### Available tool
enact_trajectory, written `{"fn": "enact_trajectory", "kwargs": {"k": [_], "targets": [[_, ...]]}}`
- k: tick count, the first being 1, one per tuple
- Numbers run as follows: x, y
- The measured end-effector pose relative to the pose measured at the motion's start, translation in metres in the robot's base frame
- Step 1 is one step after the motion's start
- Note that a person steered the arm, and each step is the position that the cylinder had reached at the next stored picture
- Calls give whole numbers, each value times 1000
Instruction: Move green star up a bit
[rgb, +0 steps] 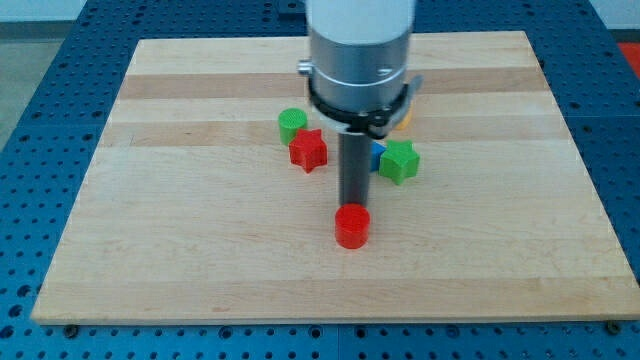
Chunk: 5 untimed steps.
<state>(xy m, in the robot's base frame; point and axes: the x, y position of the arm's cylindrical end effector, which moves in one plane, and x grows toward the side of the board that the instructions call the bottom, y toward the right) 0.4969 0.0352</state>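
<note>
Lying just right of the frame's centre on the pale wooden board, the green star-shaped block sits up and to the right of my tip. The dark straight rod comes down from the grey cylindrical arm body at the frame's top centre, and its lower end meets the board just above the red cylinder block, which lies slightly below the frame's centre. Whether the tip actually touches that red cylinder cannot be told from this angle. The arm carries no jaws at all, only the rod, so there is nothing spread or pinched.

Between the rod and the green star a small blue block peeks out, mostly hidden by the rod, its shape unclear; it sits just beside the star's left edge. To the left of the rod lies a red star-shaped block, and touching its upper left is a green cylinder block. A sliver of an orange or yellow block shows under the arm body's right side, above the green star.

The board rests on a blue perforated table.
</note>
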Motion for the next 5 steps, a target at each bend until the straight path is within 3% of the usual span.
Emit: {"fn": "enact_trajectory", "kwargs": {"k": [1, 4, 5], "targets": [[-26, 20], [-15, 34], [-48, 34]]}}
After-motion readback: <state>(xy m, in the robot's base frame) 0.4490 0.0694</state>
